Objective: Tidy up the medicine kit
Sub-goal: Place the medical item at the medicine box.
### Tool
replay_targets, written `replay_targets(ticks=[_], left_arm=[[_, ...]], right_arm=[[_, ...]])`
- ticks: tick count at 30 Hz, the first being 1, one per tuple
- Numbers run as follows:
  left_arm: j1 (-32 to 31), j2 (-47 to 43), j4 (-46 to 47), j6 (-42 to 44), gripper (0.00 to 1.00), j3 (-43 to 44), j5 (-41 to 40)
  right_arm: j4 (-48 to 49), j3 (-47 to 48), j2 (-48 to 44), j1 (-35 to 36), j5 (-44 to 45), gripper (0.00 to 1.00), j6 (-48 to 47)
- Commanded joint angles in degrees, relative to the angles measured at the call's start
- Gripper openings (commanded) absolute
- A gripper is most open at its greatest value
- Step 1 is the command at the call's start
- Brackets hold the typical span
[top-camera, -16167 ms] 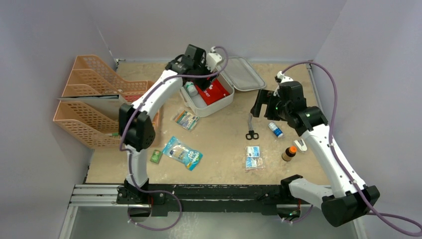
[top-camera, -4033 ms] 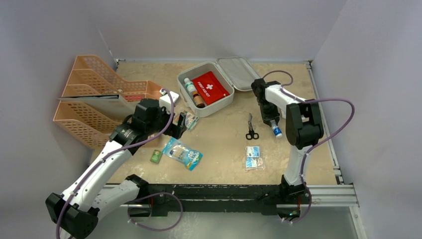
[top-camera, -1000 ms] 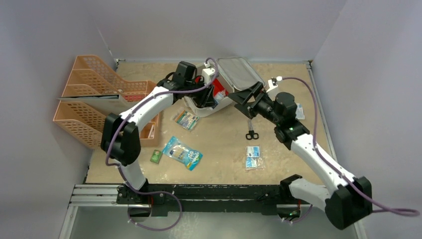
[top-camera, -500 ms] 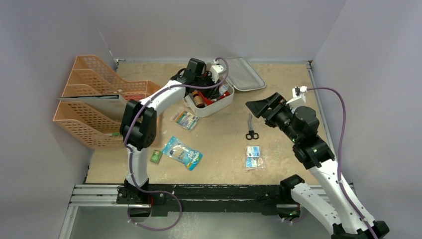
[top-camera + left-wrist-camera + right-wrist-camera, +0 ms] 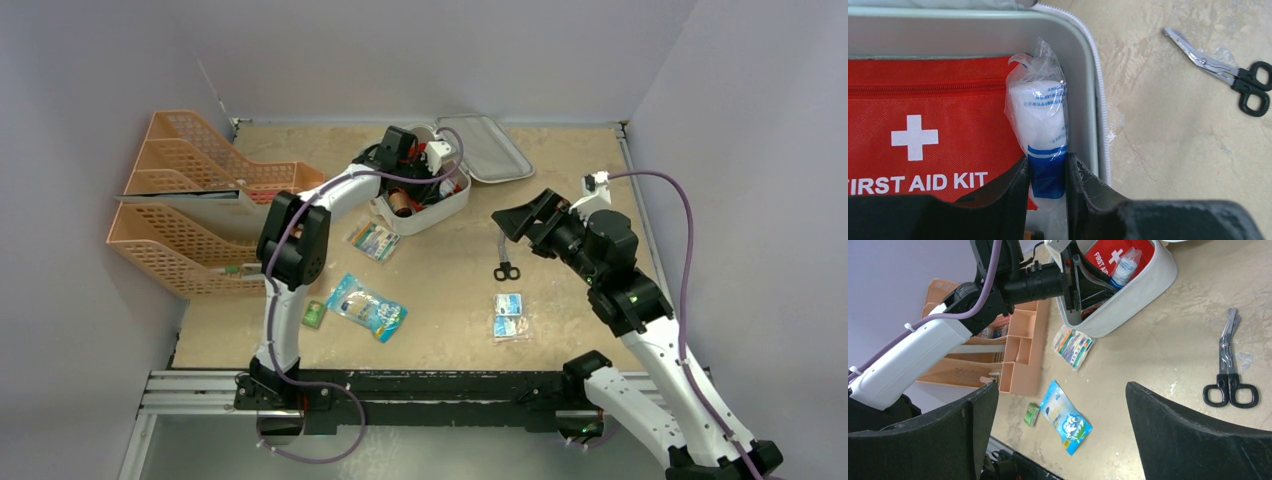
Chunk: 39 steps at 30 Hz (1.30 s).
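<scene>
Top external, pale grey medicine kit (image 5: 441, 207), lid (image 5: 491, 150) open, apparently zip-edged

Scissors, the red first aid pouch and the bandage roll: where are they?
scissors (image 5: 1210, 66), left wrist view, on the metal blades near the pivot.
red first aid pouch (image 5: 914, 137), left wrist view, on its white cross.
bandage roll (image 5: 1043, 120), left wrist view, on the white wrapped middle.

Surfaces
Pouch (image 5: 948, 100) woven matt cloth; bandage roll (image 5: 1043, 115) in crinkly glossy plastic; scissors (image 5: 1220, 75) shiny metal; medicine kit (image 5: 973, 32) smooth, matt.
</scene>
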Motion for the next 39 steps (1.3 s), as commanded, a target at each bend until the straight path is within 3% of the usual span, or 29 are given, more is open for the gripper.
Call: replay_targets(ticks=[1, 16, 21, 31, 39], left_arm=[[0.53, 1.54, 1.1, 1.76, 0.28, 3.18, 0.77], [0.44, 5.07, -0.58, -0.01, 0.44, 6.8, 5.64], [0.44, 3.54, -0.34, -2.17, 0.45, 6.82, 6.46], [0.44, -5.43, -5.15, -10.41, 0.52, 7.44, 2.87], [0.45, -17.85, -14.46, -13.4, 0.6, 2.08, -4.47]], right_arm=[[1.46, 1.31, 0.74, 0.06, -0.53, 0.99, -0.91], [-1.04, 2.23, -0.62, -0.02, 3.57, 0.99, -3.12], [-1.22, 2.19, -0.37, 0.0, 2.65, 0.99, -3.25], [1.59, 0.25, 2.25, 0.04, -0.5, 0.99, -4.96], [-1.01, 1.39, 8.43, 0.1, -6.36, 0.99, -6.78]])
